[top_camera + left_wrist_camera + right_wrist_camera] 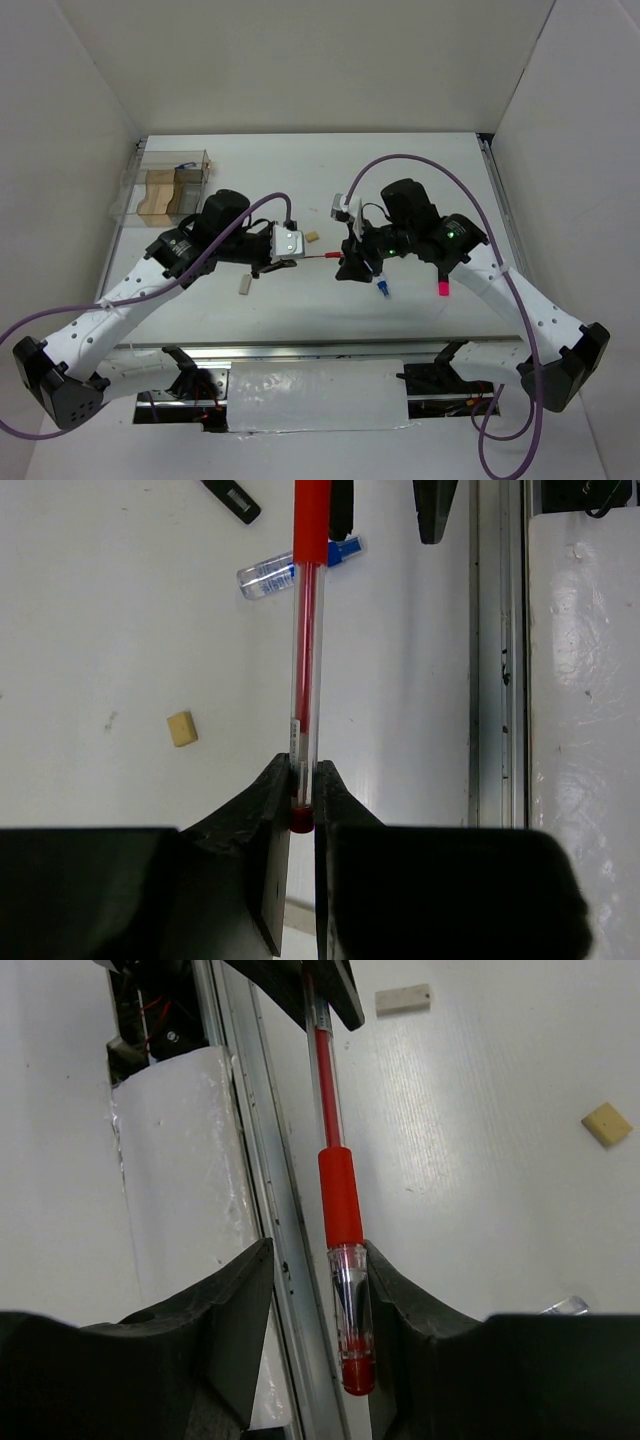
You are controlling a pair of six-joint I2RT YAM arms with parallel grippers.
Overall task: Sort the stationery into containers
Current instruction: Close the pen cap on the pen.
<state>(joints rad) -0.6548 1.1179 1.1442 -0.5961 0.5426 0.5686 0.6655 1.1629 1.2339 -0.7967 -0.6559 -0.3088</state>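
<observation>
**Left gripper** (303,783): clenched. Both fingers are pressed flat against the tail end of the thin red pen (304,680), and the wrist view shows no gap on either side of the barrel.

**Right gripper** (318,1260): released. Its jaws stand parted wider than the pen, at the capped end. The cap lies close against one finger, and a clear gap shows on the other side. Whether the cap actually touches that finger cannot be told.

**Thin red pen**: it lies roughly level and spans the space between the two grippers near the middle of the table (330,160). Only the left arm holds it. In the left wrist view it crosses above the clear blue-capped tube (272,574), so it is off the surface.

**Other stationery on the table**
- The clear blue-capped tube lies just in front of the right gripper.
- The pink-black marker (442,288) lies under the right forearm, and only its pink end shows.
- One tan eraser block (312,237) sits just beyond the pen, near the left gripper.
- A second eraser block (243,286) lies nearer the bases, beside the left forearm.

**Container**: the clear compartment box (200,160) stands at the far left corner, well apart from both grippers. Tan and brown blocks show through its walls, but which compartment holds them cannot be told.
</observation>
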